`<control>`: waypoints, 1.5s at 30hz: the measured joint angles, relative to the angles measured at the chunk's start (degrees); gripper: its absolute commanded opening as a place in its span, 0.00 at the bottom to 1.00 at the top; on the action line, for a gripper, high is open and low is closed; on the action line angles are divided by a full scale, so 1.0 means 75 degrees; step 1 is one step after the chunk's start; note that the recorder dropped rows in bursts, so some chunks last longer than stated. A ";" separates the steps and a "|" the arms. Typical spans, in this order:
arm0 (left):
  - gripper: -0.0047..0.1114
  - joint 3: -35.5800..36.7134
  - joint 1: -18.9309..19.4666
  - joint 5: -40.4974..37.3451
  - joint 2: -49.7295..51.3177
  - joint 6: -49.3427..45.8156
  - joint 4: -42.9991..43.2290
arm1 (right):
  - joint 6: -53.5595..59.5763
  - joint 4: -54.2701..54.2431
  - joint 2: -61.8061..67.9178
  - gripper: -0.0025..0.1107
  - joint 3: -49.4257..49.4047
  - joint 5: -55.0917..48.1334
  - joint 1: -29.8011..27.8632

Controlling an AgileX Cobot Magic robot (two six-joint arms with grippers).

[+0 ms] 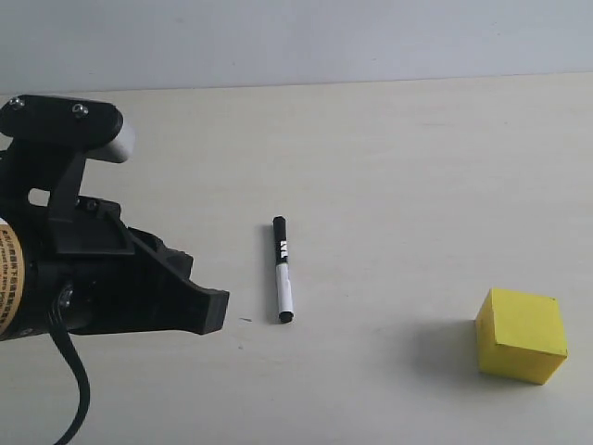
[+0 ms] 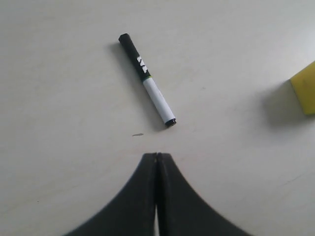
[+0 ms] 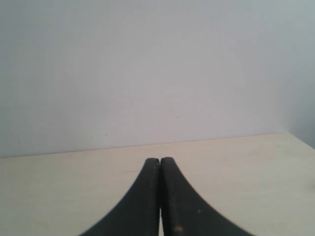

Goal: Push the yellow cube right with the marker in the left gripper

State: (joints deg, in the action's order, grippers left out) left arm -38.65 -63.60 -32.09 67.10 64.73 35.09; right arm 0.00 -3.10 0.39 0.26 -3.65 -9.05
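Note:
The marker (image 1: 282, 269) lies flat on the pale table, black cap end away from the camera, white barrel nearer; it also shows in the left wrist view (image 2: 147, 79). My left gripper (image 1: 215, 311) (image 2: 157, 156) is shut with nothing in it, hovering a short way left of the marker's near end and apart from it. The yellow cube (image 1: 521, 335) rests at the right near the front; only one corner of the cube (image 2: 305, 88) reaches into the left wrist view. My right gripper (image 3: 160, 160) is shut and empty, facing the table's far edge and wall.
A small dark speck (image 1: 245, 320) marks the table between the left gripper and the marker. The table's far edge (image 1: 371, 83) meets a plain grey wall. Bare tabletop lies between marker and cube.

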 measured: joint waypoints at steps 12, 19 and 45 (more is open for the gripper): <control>0.04 0.0000 0.0000 -0.0422 -0.0005 0.0109 -0.0136 | 0.0000 0.0000 0.0000 0.02 0.0000 0.0000 0.0000; 0.04 0.0019 0.1072 -0.0773 -0.0570 0.0230 -0.1315 | 0.0000 0.0000 0.0000 0.02 0.0000 0.0000 0.0000; 0.04 0.3623 0.6168 -0.0418 -0.8173 -0.0358 -0.2563 | 0.0000 0.0000 0.0000 0.02 0.0000 0.0000 0.0000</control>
State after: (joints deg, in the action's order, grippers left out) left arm -11.48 -17.34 -35.22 5.80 62.04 15.86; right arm 0.00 -3.10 0.39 0.26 -3.65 -9.05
